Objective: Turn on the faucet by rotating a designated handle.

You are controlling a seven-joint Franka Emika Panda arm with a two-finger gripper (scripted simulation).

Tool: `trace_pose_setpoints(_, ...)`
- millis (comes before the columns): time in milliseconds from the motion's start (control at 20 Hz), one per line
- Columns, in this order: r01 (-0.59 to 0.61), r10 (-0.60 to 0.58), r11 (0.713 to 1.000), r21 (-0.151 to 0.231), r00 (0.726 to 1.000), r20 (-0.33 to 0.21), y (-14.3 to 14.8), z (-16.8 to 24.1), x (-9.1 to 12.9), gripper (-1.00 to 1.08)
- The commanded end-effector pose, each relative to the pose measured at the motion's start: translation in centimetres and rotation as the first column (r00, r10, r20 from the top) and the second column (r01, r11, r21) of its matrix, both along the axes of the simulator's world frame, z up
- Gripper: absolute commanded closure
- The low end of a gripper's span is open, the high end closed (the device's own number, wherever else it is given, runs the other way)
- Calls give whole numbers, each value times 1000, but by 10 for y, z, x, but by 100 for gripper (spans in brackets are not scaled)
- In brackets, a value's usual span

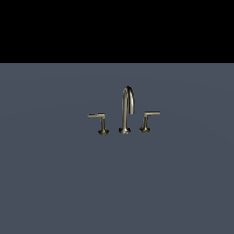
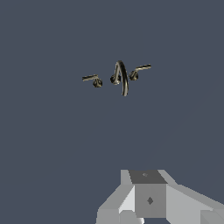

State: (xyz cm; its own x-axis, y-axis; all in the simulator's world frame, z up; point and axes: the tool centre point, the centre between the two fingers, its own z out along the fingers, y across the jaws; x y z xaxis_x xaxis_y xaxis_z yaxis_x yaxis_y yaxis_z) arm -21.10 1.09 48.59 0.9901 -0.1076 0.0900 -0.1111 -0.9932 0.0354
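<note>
The faucet (image 1: pixel 125 112) is a small brass-grey set on a flat grey-blue surface, with an arched spout (image 1: pixel 128 98) between two levers. The handle (image 1: pixel 148 118), with the shorter bar and a slightly leaning stem, is on the exterior view's right of the spout. The longer-bar lever (image 1: pixel 98 119) is on the exterior view's left. The wrist view shows the faucet (image 2: pixel 120 78), the handle (image 2: pixel 141 69) and the other lever (image 2: pixel 92 79) far off. My gripper (image 2: pixel 148 192) shows only as grey blocks at that picture's edge, well apart from the faucet. Whether its jaws are open or shut is unclear.
The grey-blue surface (image 1: pixel 117 183) stretches around the faucet on all sides. A black band fills the top of the exterior view. The arm does not show in the exterior view.
</note>
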Motion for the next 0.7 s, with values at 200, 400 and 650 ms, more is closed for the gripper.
trace_pose_setpoints(200,133,-133,991,10,991,-5,4,-39,36,108)
trace_pose_setpoints(400,232,-232,973,18,973,-10,4,-67,64,108)
trace_pose_setpoints(650,350,-349,936,26,937,-16,0,-103,98,108)
